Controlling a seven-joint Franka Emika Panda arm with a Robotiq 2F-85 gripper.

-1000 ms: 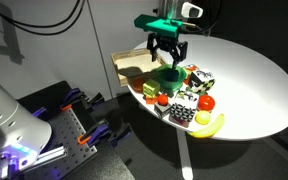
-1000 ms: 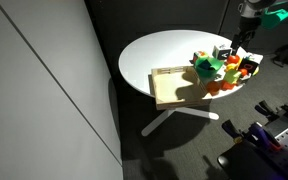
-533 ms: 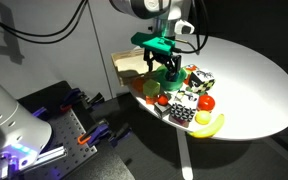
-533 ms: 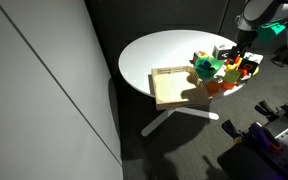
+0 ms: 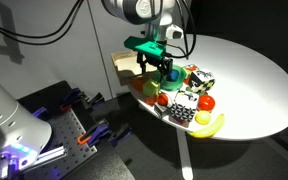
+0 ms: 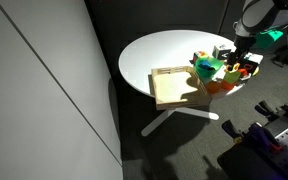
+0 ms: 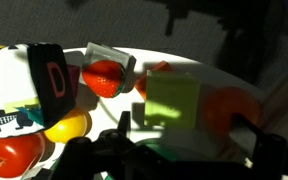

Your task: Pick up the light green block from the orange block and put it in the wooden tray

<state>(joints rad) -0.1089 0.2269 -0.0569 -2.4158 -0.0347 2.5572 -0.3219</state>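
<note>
In the wrist view the light green block point(image 7: 172, 100) sits close in front of my gripper point(image 7: 187, 128). A bit of the orange block point(image 7: 160, 69) peeks out at its far edge. The jaws are open, and the dark fingers are still above the block without touching it. In both exterior views the gripper point(image 5: 157, 68) point(image 6: 238, 55) hangs low over the cluster of toys and the light green block can be seen. The wooden tray point(image 5: 127, 64) point(image 6: 170, 87) lies next to the cluster on the round white table.
A teal-green bowl point(image 6: 206, 68) sits beside the tray. Toy food is crowded round the blocks: a banana point(image 5: 209, 124), red fruit point(image 7: 104, 77), a round orange item point(image 7: 229, 108) and a dark box point(image 7: 50, 80). The table edge is close.
The gripper has come down and shifted a little toward the tray, and now sits low over the toy cluster. The jaws stay open. The objects have not moved.
</note>
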